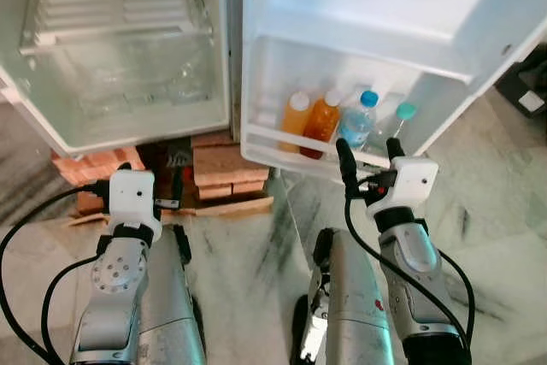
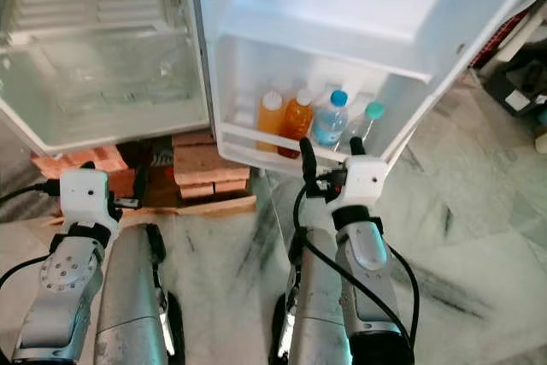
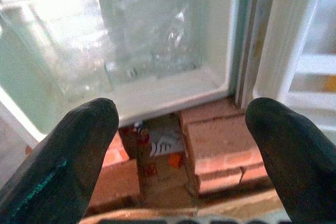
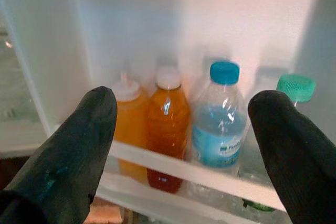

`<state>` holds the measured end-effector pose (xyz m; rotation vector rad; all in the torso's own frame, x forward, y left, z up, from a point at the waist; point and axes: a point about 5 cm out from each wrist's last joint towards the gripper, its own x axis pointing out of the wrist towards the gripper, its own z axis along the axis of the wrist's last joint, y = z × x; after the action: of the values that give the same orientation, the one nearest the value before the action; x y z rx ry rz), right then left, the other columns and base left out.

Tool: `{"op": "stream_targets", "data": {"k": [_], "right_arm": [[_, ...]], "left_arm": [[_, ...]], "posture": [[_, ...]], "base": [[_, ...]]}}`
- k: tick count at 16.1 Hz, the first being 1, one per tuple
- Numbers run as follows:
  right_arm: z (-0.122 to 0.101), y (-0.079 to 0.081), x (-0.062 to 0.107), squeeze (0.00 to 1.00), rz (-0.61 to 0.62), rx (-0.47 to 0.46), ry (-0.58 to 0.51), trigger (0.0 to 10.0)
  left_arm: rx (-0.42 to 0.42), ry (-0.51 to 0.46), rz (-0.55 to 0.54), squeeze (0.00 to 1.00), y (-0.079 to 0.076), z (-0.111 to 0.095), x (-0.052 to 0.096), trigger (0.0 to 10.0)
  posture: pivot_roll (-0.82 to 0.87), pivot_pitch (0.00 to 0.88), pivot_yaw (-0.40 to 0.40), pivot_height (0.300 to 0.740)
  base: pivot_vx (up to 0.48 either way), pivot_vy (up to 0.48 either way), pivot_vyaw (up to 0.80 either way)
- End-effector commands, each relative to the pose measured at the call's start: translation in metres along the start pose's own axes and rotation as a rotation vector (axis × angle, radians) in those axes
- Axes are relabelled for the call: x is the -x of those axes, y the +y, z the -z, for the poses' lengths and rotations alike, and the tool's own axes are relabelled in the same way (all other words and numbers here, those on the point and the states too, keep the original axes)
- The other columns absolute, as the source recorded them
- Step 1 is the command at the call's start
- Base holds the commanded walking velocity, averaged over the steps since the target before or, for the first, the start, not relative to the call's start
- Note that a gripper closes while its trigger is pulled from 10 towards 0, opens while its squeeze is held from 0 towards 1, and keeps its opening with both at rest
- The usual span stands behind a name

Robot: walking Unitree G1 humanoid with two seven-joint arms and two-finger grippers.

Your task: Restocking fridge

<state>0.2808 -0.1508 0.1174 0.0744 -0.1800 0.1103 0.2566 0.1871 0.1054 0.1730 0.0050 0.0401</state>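
holding my right gripper (image 4: 181, 145) open and empty before the water bottle (image 4: 219, 129); looks heavy, slick, so i'd grip mid-body.

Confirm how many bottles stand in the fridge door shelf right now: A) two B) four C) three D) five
B, four stand in a row in the door shelf: a light orange bottle, a darker orange bottle, a blue-capped water bottle and a green-capped bottle, just ahead of the open right gripper.
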Motion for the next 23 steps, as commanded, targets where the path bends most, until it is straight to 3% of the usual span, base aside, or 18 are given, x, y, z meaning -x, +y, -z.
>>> {"op": "stream_targets", "data": {"k": [1,6,12,17,20,23], "right_arm": [[-0.006,-0.006,-0.002,0.0,0.031,0.005,-0.008,10.0],[0.0,-0.012,0.009,0.0,0.074,-0.018,0.059,10.0],[-0.01,-0.013,-0.001,0.0,0.056,-0.004,0.034,10.0],[-0.008,-0.018,0.002,0.0,0.076,-0.014,0.048,10.0],[-0.009,-0.007,-0.001,0.0,0.023,0.009,0.035,10.0],[-0.005,-0.007,0.002,0.0,0.028,-0.008,0.055,10.0]], "left_arm": [[-0.01,0.011,0.021,0.0,-0.001,0.004,0.002,10.0],[0.022,0.036,-0.022,0.0,0.001,0.015,0.017,10.0],[0.022,-0.016,-0.004,0.0,-0.003,0.005,0.004,10.0],[0.004,-0.007,0.006,0.0,-0.005,0.008,0.005,10.0],[-0.004,-0.008,-0.009,0.0,-0.004,0.008,0.005,10.0],[-0.011,0.001,-0.02,0.0,-0.005,0.009,0.006,10.0]], "posture": [[0.14,0.097,-0.075,0.538],[0.14,0.085,-0.078,0.598],[0.14,0.076,-0.077,0.678],[0.14,0.073,-0.077,0.738],[0.14,0.084,-0.078,0.74],[0.14,0.093,-0.079,0.74]], "base": [[0.0,0.0,0.0],[0.0,0.0,0.0],[0.0,0.0,0.0],[0.0,0.0,0.0],[0.0,0.0,0.0],[0.0,0.0,0.0]]}}
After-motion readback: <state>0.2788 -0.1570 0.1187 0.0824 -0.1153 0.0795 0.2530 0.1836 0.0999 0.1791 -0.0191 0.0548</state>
